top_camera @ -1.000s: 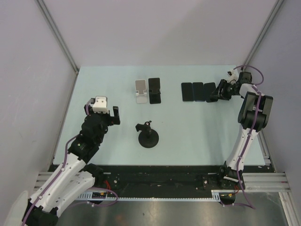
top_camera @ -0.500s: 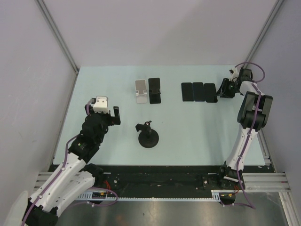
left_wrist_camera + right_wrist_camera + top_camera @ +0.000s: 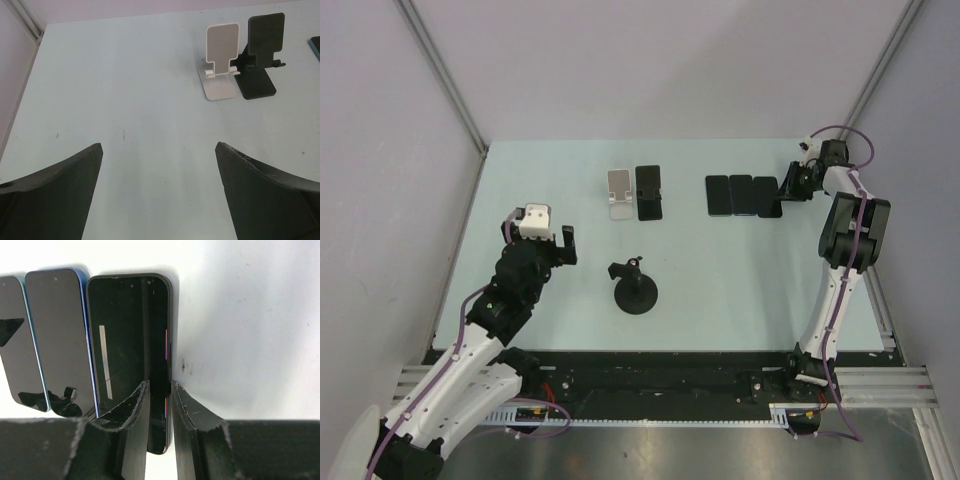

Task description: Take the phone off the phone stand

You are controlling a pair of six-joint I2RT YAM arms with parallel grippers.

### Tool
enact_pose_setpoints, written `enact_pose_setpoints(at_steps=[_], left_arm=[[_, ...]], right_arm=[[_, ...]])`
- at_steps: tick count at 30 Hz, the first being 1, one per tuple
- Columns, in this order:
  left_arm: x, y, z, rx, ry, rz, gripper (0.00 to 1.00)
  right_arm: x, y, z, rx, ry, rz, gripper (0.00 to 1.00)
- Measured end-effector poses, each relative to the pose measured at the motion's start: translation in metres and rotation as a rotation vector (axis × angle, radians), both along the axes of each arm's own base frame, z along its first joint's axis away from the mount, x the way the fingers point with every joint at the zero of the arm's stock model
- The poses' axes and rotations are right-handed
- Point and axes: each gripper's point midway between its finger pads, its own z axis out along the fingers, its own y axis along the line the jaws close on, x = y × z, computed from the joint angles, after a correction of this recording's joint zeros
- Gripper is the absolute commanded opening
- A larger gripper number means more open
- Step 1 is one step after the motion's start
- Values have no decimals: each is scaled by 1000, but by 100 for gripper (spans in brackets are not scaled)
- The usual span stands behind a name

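Phone (image 3: 130, 340), flat on the counter (image 3: 240, 315) right of the stands (image 3: 647, 192), looks stiff, slick, breakable, so pinch its long edges; right jaws nearly closed, empty, left jaws wide.

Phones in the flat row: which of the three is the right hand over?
The rightmost phone, the black-edged one at the row's end: the right hand sits at its outer long edge. The middle phone and leftmost phone have bluish edges.
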Motion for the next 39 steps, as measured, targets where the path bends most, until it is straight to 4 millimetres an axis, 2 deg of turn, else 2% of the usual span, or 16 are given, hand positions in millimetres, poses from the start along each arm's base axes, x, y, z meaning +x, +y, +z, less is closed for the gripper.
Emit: enact_pose_setpoints(at_steps=[13, 19, 20, 23, 27, 35, 37, 39], left_arm=[[1, -1, -3, 5, 9, -1, 100], [1, -1, -3, 5, 9, -2, 100], [1, -1, -3, 4, 9, -2, 100], [1, -2, -3, 4, 9, -6, 100], [1, -3, -3, 1, 9, -13, 100], [-2, -10, 2, -11, -4, -50, 100], [-3, -13, 3, -13, -7, -60, 100], [-4, -15, 4, -17, -13, -71, 100]], right_arm=[[8, 6, 1, 9, 1, 16, 27], [8, 7, 2, 14, 3, 8, 35], [9, 7, 3, 17, 1, 4, 40], [8, 8, 6, 25, -4, -15, 45], [-2, 8, 21, 35, -16, -61, 45], [-46, 10, 79, 144, -116, -238, 47], [-55, 12, 81, 177, -123, -277, 47], [-63, 16, 74, 217, -110, -315, 45]])
